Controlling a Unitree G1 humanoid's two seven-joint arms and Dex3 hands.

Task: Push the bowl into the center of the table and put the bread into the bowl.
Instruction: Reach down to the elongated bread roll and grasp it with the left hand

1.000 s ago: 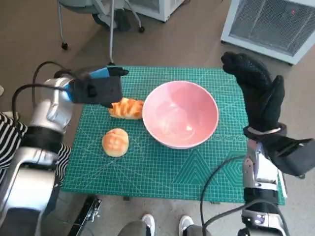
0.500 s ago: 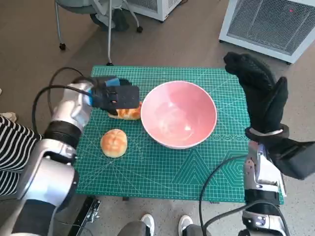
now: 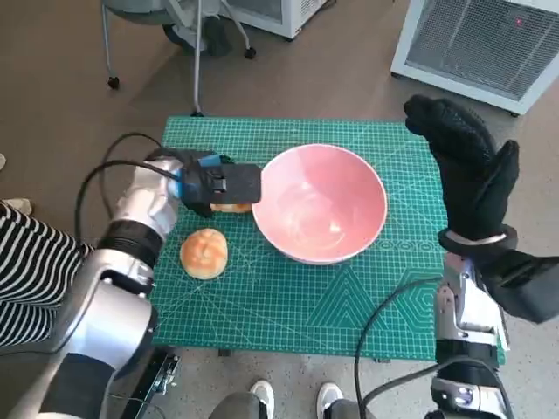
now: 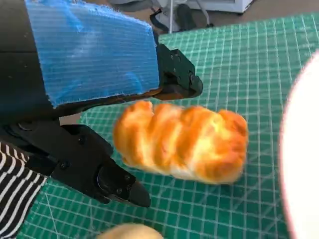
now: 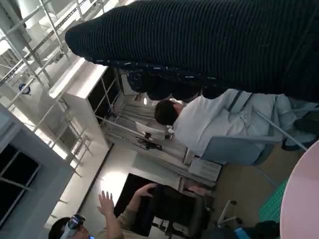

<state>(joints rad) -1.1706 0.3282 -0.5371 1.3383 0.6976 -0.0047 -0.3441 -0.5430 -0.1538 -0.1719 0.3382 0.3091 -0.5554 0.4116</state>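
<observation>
The pink bowl [image 3: 320, 202] stands a little right of the middle of the green mat [image 3: 288, 305]; its rim [image 4: 299, 149] and edge [image 5: 304, 199] show in both wrist views. A braided bread [image 3: 231, 208] lies just left of it. My left hand [image 3: 218, 183] hangs over that bread [image 4: 182, 142], its fingers [image 4: 99, 174] spread on either side without closing on it. A round bun [image 3: 203, 253] sits nearer the front left, and shows again as the bun [image 4: 129, 231] in the left wrist view. My right hand [image 3: 467, 170] is raised above the table's right edge, holding nothing.
A white grilled appliance [image 3: 489, 44] stands on the floor at the back right, and chair legs [image 3: 192, 35] at the back left. A person's striped sleeve [image 3: 35, 271] is at the left, feet [image 3: 262, 397] at the front edge. People [image 5: 199, 124] sit in the room.
My left hand has moved right and down over the braided bread, nearly hiding it in the head view. The right hand has barely shifted. Bowl and bun stay put.
</observation>
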